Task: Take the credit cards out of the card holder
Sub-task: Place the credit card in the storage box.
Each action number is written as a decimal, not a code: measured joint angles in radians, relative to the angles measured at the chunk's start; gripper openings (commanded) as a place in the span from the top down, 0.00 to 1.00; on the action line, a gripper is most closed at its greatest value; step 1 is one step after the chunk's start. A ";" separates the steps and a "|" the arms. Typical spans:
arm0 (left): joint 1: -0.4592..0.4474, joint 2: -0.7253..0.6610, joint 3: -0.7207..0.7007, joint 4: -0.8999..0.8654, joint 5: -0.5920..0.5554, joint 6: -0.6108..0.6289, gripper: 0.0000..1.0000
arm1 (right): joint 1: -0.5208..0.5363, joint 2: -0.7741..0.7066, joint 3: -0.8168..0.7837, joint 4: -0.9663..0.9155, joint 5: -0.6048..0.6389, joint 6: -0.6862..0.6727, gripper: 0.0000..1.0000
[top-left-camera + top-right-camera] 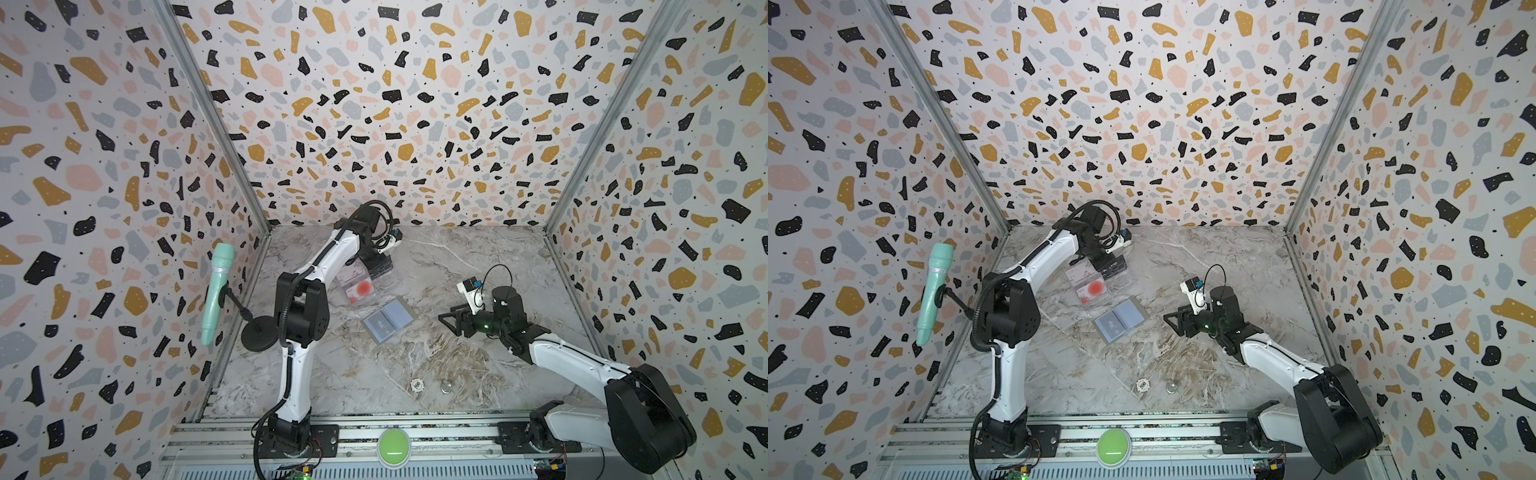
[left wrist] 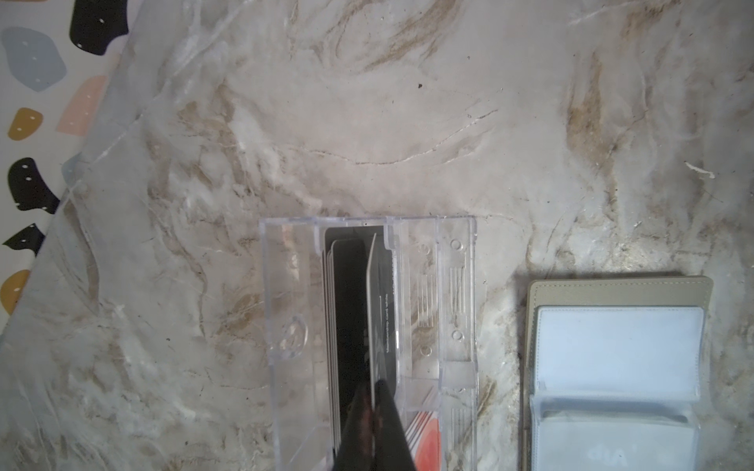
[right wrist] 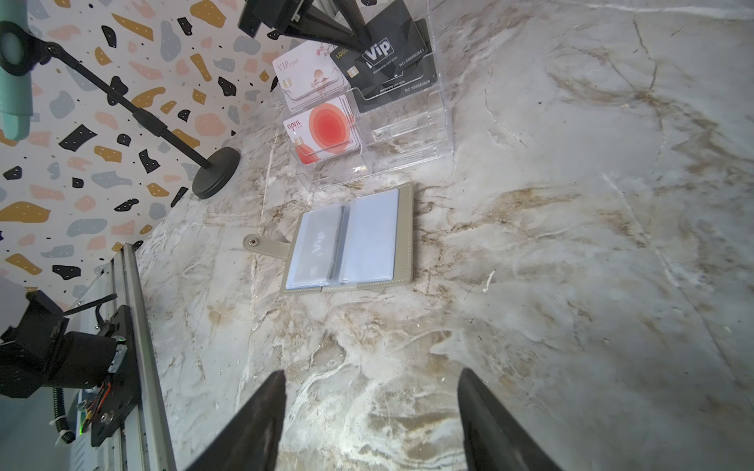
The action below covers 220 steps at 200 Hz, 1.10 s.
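1. Over on the far-left side of the marble table (image 1: pixel 457 257), the left gripper (image 2: pixel 373 412) is pinched tight on a black VIP card (image 3: pixel 385 49), jaws together on its edge.
2. That card is tilted over the clear plastic tray (image 3: pixel 408 138), right at the compartment with the other black cards. Can't tell if its lower edge is touching anything.
3. Next compartment over has a white-pinkish card (image 3: pixel 310 77), and the one in front of that holds the red-circle cards (image 3: pixel 326 130). The fourth compartment shows only clear plastic.
4. Card holder (image 3: pixel 367 236) lies flat and open just in front of the tray, pale blue inside facing up, snap tab sticking out on one side. It shows in both top views too (image 1: pixel 388 320) (image 1: pixel 1119 320).
5. One "VIP" card (image 3: pixel 314 244) shows through a clear sleeve in the holder.
6. Right gripper (image 3: pixel 372 375) hovers low over bare marble, jaws wide apart, nothing in them, pointed toward the holder but well apart from it.
7. Random extras: teal microphone (image 1: pixel 216 291) on a stand by the left wall, a poker chip (image 1: pixel 417 385) and a coin (image 1: pixel 446 388) near the front edge.
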 measured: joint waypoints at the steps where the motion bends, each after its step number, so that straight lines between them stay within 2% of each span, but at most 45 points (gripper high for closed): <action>1: 0.000 0.000 0.000 0.000 0.000 0.000 1.00 | 0.000 0.000 0.000 0.000 0.000 0.000 0.33; 33: -0.001 0.011 0.000 0.002 -0.016 0.000 0.99 | 0.000 0.000 -0.002 0.002 0.001 0.000 0.33; 53: -0.001 0.012 0.000 0.006 -0.026 0.000 0.90 | 0.000 0.000 -0.002 0.003 0.003 0.000 0.33; 92: -0.001 0.012 0.000 0.008 -0.041 -0.009 0.81 | 0.000 0.000 -0.002 0.003 0.004 0.000 0.33; 136: -0.001 0.012 0.018 0.008 -0.038 -0.030 0.75 | 0.000 0.000 -0.002 0.006 0.005 0.003 0.33; 188: -0.001 0.002 0.028 0.016 -0.058 -0.058 0.75 | 0.000 0.000 -0.002 0.006 0.007 0.004 0.33; 207: -0.001 -0.003 0.029 0.021 -0.069 -0.078 0.63 | 0.000 0.000 -0.002 0.006 0.008 0.004 0.33; 220: -0.001 -0.010 0.030 0.027 -0.084 -0.101 0.59 | 0.000 0.000 -0.002 0.005 0.011 0.003 0.33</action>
